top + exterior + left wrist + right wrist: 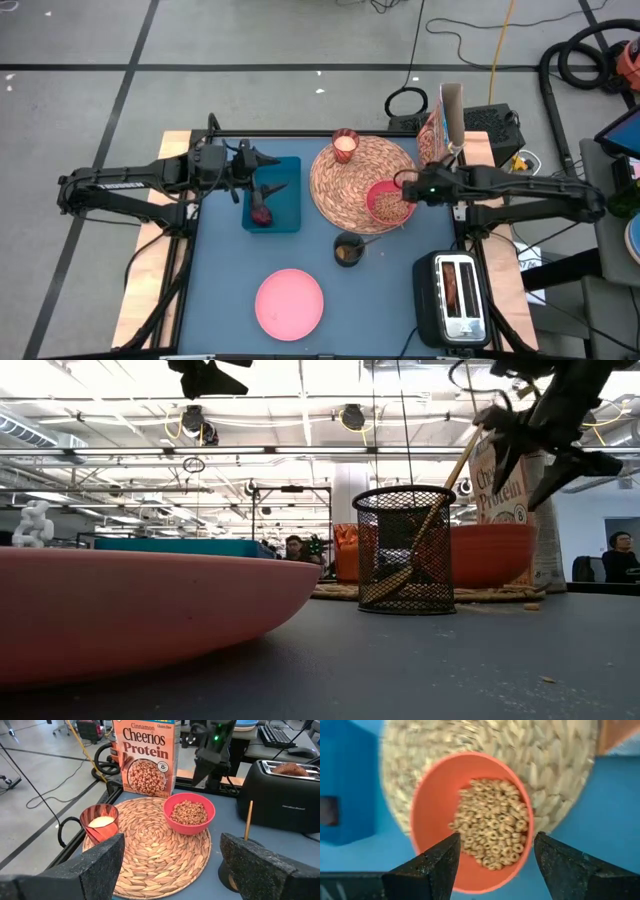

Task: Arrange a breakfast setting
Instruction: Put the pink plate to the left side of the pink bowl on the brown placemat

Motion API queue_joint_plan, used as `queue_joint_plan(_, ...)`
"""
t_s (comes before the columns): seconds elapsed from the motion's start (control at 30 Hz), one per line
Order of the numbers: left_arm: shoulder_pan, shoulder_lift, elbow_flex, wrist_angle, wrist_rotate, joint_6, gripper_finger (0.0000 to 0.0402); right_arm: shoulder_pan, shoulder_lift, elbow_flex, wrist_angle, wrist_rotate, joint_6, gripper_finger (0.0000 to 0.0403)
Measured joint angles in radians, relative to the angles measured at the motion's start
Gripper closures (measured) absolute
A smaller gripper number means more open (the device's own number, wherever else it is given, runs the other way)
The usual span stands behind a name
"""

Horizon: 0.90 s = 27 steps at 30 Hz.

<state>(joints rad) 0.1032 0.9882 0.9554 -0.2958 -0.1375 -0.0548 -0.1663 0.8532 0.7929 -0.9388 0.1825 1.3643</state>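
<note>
When read from the table's near edge: first the pink plate (289, 303), flat on the blue surface, well short of the setting; a black toaster (455, 295) at the near right corner. Likely light, stiff and slick, with a low rim lying close to the table; best pinched at the rim, one finger slipped under, and lifted level.

Next, mid-table, a mesh cup (348, 249) with a wooden utensil, just beside the near edge of the round woven straw placemat (350, 180). Toward the left edge, a blue tray (283, 205) with the small dark-red fruit (262, 213) in it. Above that tray, the left gripper (262, 180), fingers spread wide, holding nothing.

On the placemat's near right rim, the coral-red bowl (470, 820), filled with cereal rings. Directly over it, the right gripper (495, 845), fingers apart, clear of the rim, pinching nothing. Probably rigid and fairly light, but with loose contents ready to spill at any tilt; to be gripped across the wall at the rim, one finger inside, one outside, and kept upright.

Farther on, at the placemat's far rim, the small candle glass (345, 145): fragile by the look, best taken around its sides.

Farthest, near the table's far right corner, the orange Cheerios Protein box (146, 757), upright; light cardboard, apt to crush, to be held across its narrow sides.
</note>
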Motion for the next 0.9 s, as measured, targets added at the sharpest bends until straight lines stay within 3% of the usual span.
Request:
queue_joint_plan(0.3, -0.003, 0.0, 0.0, 0.0, 0.0, -0.024, 0.0069, 0.001, -0.093, 0.0, 0.181, 0.001, -0.221, 0.0158)
queue_joint_plan(0.53, -0.047, 0.0, 0.0, -0.031, 0.0, -0.173, 0.0069, 0.032, -0.093, 0.0, 0.373, -0.002, -0.442, 0.0158)
queue_joint_plan(0.73, -0.145, 0.0, 0.0, -0.224, 0.001, -0.388, 0.0069, 0.052, -0.093, 0.0, 0.434, -0.003, -0.537, 0.0158)
queue_joint_plan(0.9, -0.263, 0.013, 0.0, -0.459, 0.008, -0.659, 0.0069, 0.059, -0.093, 0.0, 0.435, -0.003, -0.545, 0.0158)
